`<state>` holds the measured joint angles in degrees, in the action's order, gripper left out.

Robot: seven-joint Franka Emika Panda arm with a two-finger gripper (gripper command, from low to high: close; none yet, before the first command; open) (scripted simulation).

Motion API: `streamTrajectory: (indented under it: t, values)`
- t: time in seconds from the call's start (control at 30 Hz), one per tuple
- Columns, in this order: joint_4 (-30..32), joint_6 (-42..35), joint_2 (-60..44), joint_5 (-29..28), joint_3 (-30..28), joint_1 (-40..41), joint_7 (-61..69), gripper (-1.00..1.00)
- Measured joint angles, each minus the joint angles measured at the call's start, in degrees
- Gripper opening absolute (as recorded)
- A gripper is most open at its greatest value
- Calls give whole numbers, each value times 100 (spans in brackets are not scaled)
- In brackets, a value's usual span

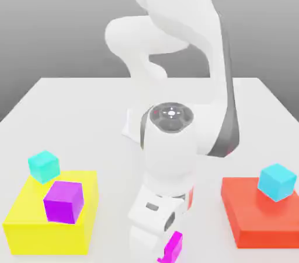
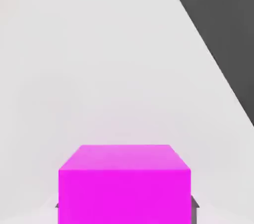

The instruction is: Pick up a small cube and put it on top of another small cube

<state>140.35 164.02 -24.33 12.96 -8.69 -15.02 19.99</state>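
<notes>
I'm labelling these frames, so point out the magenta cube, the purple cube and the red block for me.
magenta cube (image 2: 124,190), hand view, front face.
purple cube (image 1: 63,202), exterior view, its front face, on the yellow block (image 1: 35,227).
red block (image 1: 257,215), exterior view, bare top surface.

Two cubes on block at exterior view's left; one cube on block at right

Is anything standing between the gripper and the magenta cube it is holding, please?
Nothing visible does. In the hand view the magenta cube is held between the gripper's fingers, and in the exterior view it lies right at the gripper.
</notes>
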Motion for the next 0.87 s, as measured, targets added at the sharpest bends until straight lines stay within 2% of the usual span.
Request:
streamTrajectory:
  t: [0.17,0.37,0.57,0.63,0.73,0.77,0.87]
  values:
    - [194,-684,885,-469,-317,-246,-339,-100]
    - [304,-1500,1788,-844,435,-955,285,-100]
    - [426,-2230,2684,-1165,1025,-2167,1062,-100]
    - [479,-2154,2679,-1229,1086,-2290,1199,-100]
    - [570,-1595,2216,-1277,1085,-2307,1221,-100]
    - [595,-1430,2077,-1302,1074,-2295,1207,100]
    - [595,-1431,2077,-1302,1074,-2295,1207,100]
